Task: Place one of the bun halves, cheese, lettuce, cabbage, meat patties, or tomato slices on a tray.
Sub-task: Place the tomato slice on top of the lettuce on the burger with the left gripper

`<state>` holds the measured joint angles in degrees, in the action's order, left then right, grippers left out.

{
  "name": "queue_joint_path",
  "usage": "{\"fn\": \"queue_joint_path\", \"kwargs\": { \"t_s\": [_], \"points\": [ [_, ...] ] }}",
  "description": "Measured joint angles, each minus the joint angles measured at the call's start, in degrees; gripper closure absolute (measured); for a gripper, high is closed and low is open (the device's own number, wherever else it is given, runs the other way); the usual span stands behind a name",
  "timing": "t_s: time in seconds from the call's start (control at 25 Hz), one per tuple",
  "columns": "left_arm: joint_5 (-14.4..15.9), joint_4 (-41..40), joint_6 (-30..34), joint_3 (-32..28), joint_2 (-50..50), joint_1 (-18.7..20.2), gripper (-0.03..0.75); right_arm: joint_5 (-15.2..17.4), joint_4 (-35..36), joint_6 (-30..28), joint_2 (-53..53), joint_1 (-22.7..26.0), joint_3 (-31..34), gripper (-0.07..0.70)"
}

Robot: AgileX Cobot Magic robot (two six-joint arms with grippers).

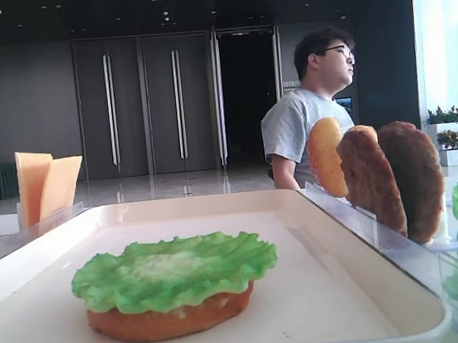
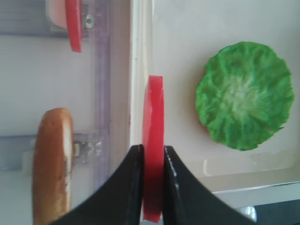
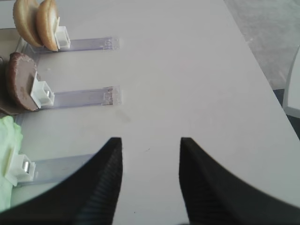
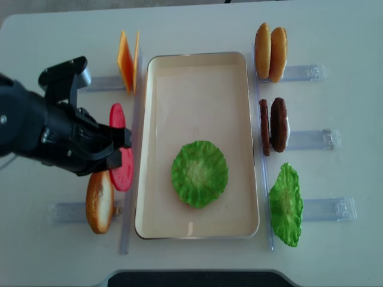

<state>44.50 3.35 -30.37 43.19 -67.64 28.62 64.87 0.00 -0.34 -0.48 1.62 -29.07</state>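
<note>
A tomato slice (image 2: pixel 153 150) stood on edge between the two black fingers (image 2: pixel 125 187) of the left gripper (image 2: pixel 152 161), which were pressed against both its flat faces. In the overhead view this gripped red disc (image 4: pixel 125 169) sat at centre left, just beside the left rim of the cream tray (image 4: pixel 197 66). A second tomato slice (image 4: pixel 116 116) stood just above it in its clear holder (image 2: pixel 101 70).

Inside the tray, in its lower half, lay a ruffled lettuce leaf (image 4: pixel 199 173); the low front view showed it resting on top of a bun half (image 1: pixel 170 316). Another bun half (image 4: pixel 99 202) stood upright at lower left, outside the tray. Cheese slices (image 4: pixel 127 60) leaned together at upper left.

Right of the tray, from top to bottom, stood two bun halves (image 4: pixel 270 51), two meat patties (image 4: pixel 273 125) and a second lettuce leaf (image 4: pixel 286 204), each on a clear holder.

The right gripper (image 3: pixel 151 183) hung over bare white table (image 3: pixel 187 70) with its fingers spread apart and nothing between them.

In the front view a person in glasses and a grey shirt (image 1: pixel 309 115) stood behind the table.
</note>
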Motion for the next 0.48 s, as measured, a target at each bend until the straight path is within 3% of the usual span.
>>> {"fn": "queue_joint_path", "kwargs": {
  "t_s": [0.12,0.24,0.32,0.48],
  "points": [
    [-8.42,6.58,3.52,-3.5,0.49,0.0,0.651,0.0,0.0,0.0,0.0,0.0,0.0,0.349],
    [-15.58,18.76,12.84,-6.33,-1.14,0.0,0.655,0.0,0.0,0.0,0.0,0.0,0.0,0.349],
    [-18.25,30.51,23.78,-7.31,-3.62,0.0,0.655,0.0,0.0,0.0,0.0,0.0,0.0,0.349],
    [-20.04,58.42,50.86,-7.69,-9.95,0.0,0.655,0.0,0.0,0.0,0.0,0.0,0.0,0.349]
  ]
}}
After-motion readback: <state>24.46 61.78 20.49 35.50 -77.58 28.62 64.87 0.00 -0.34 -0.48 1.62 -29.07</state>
